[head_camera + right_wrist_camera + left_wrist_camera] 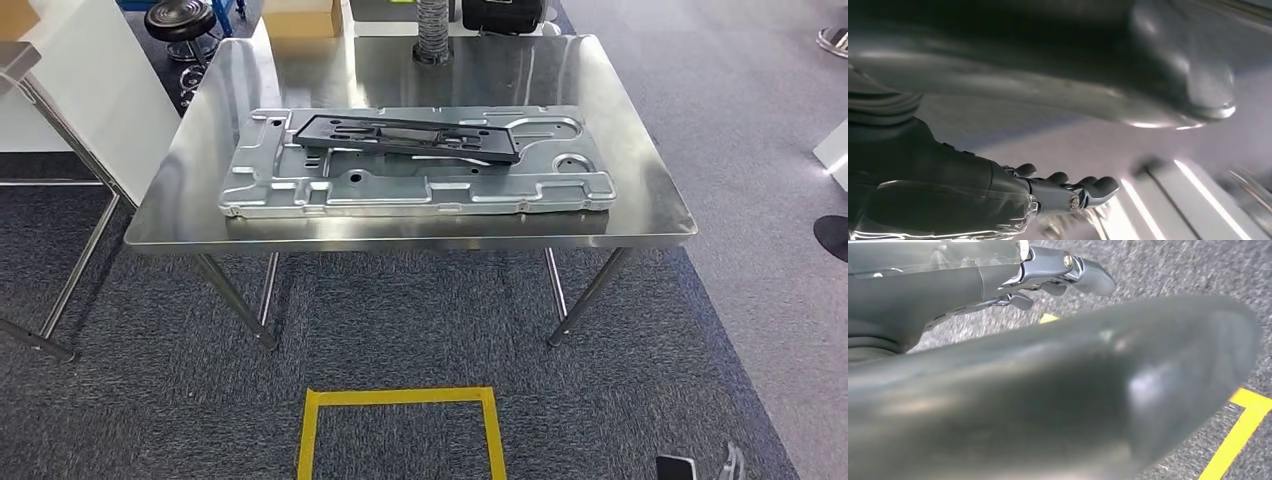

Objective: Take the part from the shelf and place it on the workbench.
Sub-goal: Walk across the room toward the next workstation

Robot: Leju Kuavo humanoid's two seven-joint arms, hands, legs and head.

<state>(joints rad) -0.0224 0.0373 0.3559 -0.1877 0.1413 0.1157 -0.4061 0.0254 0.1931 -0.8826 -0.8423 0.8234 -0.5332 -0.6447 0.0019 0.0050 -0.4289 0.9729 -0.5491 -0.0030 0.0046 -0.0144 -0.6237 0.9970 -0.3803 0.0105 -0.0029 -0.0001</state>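
A black flat frame part (405, 137) lies on a large silver stamped panel (420, 188) in the middle of the steel workbench (400, 70), straight ahead in the head view. My left hand (1038, 390) hangs over grey carpet; its fingers (1083, 272) are stretched out and apart from the thick blurred thumb, with nothing in them. My right hand (1013, 190) hangs the same way, its fingers (1083, 192) extended and holding nothing.
A yellow tape square (400, 397) marks the carpet in front of the bench. A white panel on steel legs (70, 120) stands to the left. Behind the bench are a black stool (180, 20), a cardboard box (300, 18) and a grey ribbed hose (433, 30).
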